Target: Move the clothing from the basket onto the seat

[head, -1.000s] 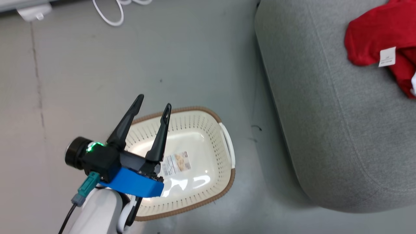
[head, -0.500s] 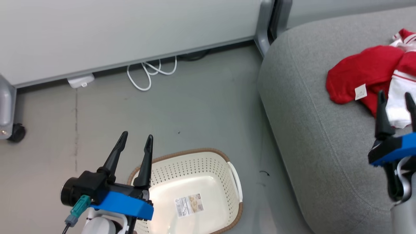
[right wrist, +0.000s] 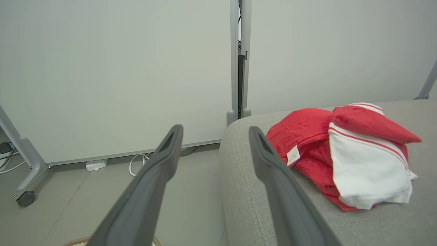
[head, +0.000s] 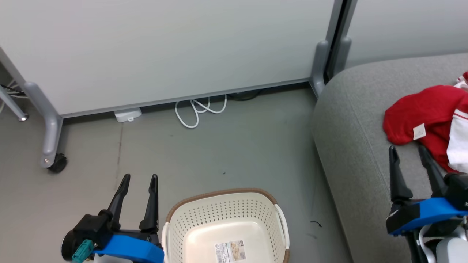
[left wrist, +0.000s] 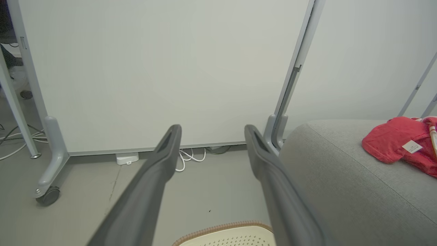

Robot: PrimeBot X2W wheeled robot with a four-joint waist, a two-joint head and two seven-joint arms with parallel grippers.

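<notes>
Left claw [head: 140, 176] spread wide, empty, beside basket [head: 219, 192], right claw [head: 407, 148] likewise over seat [head: 351, 146], clothing [head: 420, 113] unmoved there, my head camera since tilted upward.

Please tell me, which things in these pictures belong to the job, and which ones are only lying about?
For the job:
clothing, lying on the seat
seat
basket, no clothing in its visible part

Only lying about:
white cable
small white box beside it
wheeled partition
</notes>
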